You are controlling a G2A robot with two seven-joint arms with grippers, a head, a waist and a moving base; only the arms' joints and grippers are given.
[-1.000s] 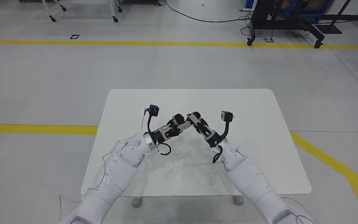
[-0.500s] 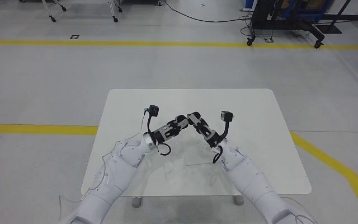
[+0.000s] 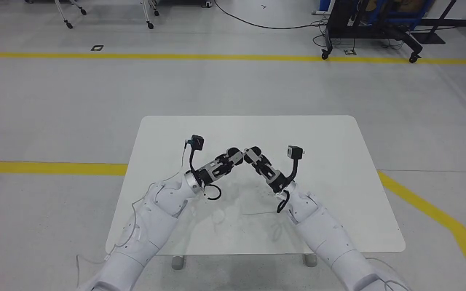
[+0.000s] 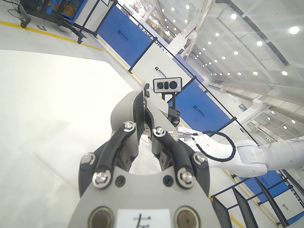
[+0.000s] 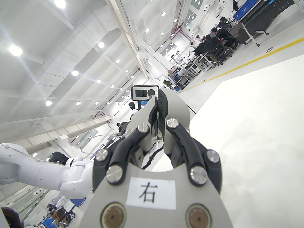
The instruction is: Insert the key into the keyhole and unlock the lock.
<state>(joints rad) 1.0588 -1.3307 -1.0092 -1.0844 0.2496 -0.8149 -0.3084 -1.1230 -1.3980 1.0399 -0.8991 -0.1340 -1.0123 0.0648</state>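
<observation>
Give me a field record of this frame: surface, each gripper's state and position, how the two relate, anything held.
surface: white table
left: left gripper shut, pads pressed together, above the table's middle
right: right gripper shut, above the table's middle
relation: the two tips point at each other and nearly meet in the top view; I cannot tell whether they touch
held: hidden between the pads, cannot tell
floor: yellow floor line beyond the table's far edge
</observation>
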